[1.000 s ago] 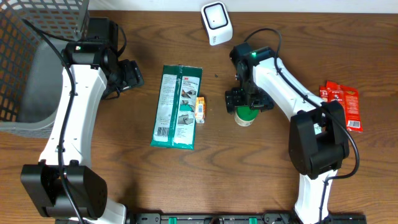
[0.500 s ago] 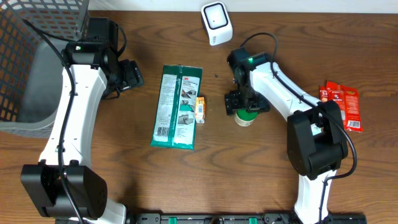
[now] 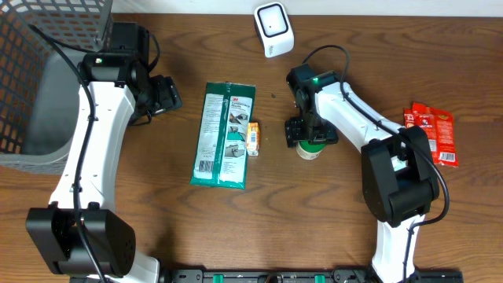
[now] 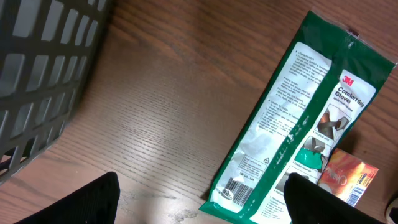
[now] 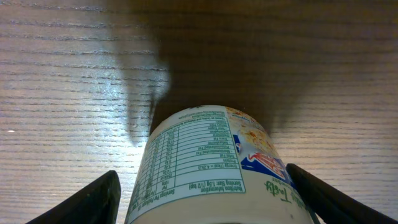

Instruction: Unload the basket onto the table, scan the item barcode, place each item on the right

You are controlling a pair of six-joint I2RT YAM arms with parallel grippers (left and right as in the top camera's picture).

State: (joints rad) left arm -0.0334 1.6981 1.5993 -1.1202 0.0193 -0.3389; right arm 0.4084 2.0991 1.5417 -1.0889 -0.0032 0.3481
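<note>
dark brown wood-grain table (image 3: 157,228), pale glare across the grain, soft shadows

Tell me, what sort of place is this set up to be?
Probably a mock shop checkout: a white barcode scanner, packaged goods like the glove pack, and a mesh basket.

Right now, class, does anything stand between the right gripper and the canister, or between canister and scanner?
Nothing visible does. The right gripper straddles the canister directly, and only bare table lies between it and the white scanner.
</note>
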